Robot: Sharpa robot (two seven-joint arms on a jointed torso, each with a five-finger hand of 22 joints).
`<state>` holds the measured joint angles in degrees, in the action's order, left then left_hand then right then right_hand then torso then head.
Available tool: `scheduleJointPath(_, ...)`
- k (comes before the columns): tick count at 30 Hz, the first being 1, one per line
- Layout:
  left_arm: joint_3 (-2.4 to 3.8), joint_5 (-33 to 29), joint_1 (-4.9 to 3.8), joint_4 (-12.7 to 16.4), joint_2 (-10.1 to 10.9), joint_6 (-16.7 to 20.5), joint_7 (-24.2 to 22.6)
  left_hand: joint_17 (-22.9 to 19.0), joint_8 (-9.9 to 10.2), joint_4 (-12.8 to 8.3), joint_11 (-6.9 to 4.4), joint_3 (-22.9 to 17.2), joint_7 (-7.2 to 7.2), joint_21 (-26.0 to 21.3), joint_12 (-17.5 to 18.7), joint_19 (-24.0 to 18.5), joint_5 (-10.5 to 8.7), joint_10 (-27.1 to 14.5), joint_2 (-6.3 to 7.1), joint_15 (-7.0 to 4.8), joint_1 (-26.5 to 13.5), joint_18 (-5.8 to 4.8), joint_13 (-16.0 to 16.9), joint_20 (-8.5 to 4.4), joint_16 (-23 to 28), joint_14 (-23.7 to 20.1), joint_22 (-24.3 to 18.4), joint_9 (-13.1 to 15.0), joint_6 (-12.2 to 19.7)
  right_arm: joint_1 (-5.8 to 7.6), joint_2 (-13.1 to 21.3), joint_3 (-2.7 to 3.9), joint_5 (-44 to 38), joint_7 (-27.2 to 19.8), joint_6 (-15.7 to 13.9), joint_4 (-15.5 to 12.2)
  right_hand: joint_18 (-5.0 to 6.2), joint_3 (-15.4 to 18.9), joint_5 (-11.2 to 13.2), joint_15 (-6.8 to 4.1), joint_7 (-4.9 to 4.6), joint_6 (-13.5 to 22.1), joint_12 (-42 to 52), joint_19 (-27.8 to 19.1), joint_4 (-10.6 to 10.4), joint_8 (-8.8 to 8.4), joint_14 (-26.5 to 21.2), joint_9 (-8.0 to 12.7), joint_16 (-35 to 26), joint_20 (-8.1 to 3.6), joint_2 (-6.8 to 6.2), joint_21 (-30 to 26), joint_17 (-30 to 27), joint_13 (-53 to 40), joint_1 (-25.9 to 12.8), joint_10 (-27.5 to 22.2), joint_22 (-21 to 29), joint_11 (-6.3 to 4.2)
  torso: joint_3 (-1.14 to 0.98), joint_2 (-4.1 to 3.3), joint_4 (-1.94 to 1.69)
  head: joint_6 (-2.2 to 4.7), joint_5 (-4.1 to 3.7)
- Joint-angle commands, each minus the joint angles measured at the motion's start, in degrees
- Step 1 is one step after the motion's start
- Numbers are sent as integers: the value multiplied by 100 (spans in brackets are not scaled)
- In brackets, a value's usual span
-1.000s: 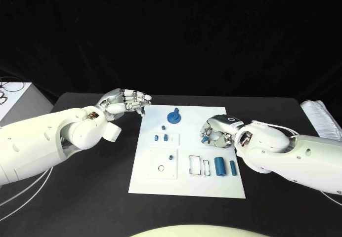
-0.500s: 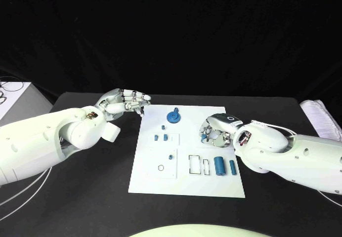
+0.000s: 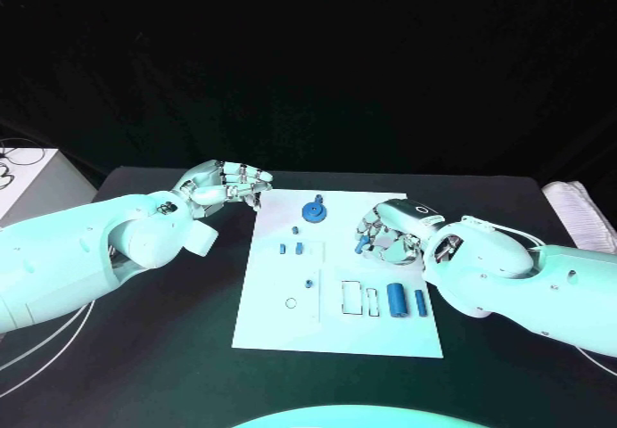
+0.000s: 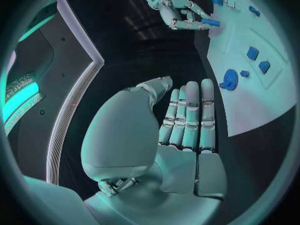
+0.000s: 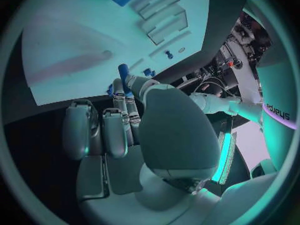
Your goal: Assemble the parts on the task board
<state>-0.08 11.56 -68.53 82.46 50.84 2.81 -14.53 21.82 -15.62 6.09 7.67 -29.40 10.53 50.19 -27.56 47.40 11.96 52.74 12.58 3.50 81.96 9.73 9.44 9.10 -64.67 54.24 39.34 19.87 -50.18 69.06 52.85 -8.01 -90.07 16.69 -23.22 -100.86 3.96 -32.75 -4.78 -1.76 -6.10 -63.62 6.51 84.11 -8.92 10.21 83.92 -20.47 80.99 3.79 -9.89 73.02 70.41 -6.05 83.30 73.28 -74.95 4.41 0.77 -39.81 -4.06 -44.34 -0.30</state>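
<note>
On the black desk (image 3: 168, 357) lies the white rectangular task board (image 3: 337, 334), its near end bare. Further up the board, two blue cylindrical parts (image 3: 398, 300) lie side by side next to a pair of narrow rectangular slots (image 3: 351, 297), with a small blue peg (image 3: 310, 283) to their left.

Above these, the right hand (image 3: 386, 236) hovers over the board's right half, pinching a small blue cylindrical part (image 3: 364, 240) between thumb and fingers; the right wrist view shows that part (image 5: 123, 71) at the fingertips, just above the board.

Left of it, two small blue blocks (image 3: 291, 250) sit in the board's middle, and farther back a round blue gear-like part (image 3: 313, 211) stands near the far edge.

The left hand (image 3: 227, 185) hangs off the board's far left corner above the desk, its fingers (image 4: 190, 115) nearly straight and holding nothing.
</note>
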Motion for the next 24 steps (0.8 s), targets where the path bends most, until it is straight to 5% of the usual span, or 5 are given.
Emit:
scheduleJointPath(1,3,-29,-1,0,-20,-104,-24,-4,-34,20,-14,11,34,-32,21,38,8,-29,-38,17,0,75,-8,20,35,9,-8,-6,-2,18,-8,7,212,-39,-188,-176,-80,-35,9,-49,1,24,-36,276,30,235,228,-480,38,-46,-5,11,7,4,-64,247,-754,-220,0,-3,-14,-3,17)
scheduleJointPath(7,0,-29,3,-4,-32,-113,-27,-4,-34,20,-14,11,34,-32,21,38,8,-29,-38,17,0,75,-8,20,35,9,-8,-6,-2,-45,-251,6,305,-97,-219,-306,-71,-62,1,-48,-6,47,-58,267,67,247,222,-508,25,-46,-15,-35,-22,-3,-98,243,-736,-217,0,-4,-17,-37,79)
scheduleJointPath(24,-9,-38,21,-26,-107,-162,0,-2,-41,20,-14,12,34,-40,26,44,7,-27,-43,16,7,76,-14,21,39,9,-14,-7,-5,-700,-1291,-30,147,-316,-300,-75,-62,-117,-29,-39,-25,89,-95,257,135,259,213,-548,9,-41,-17,-89,-54,-14,-146,230,-716,-204,10,-4,-21,-75,205)
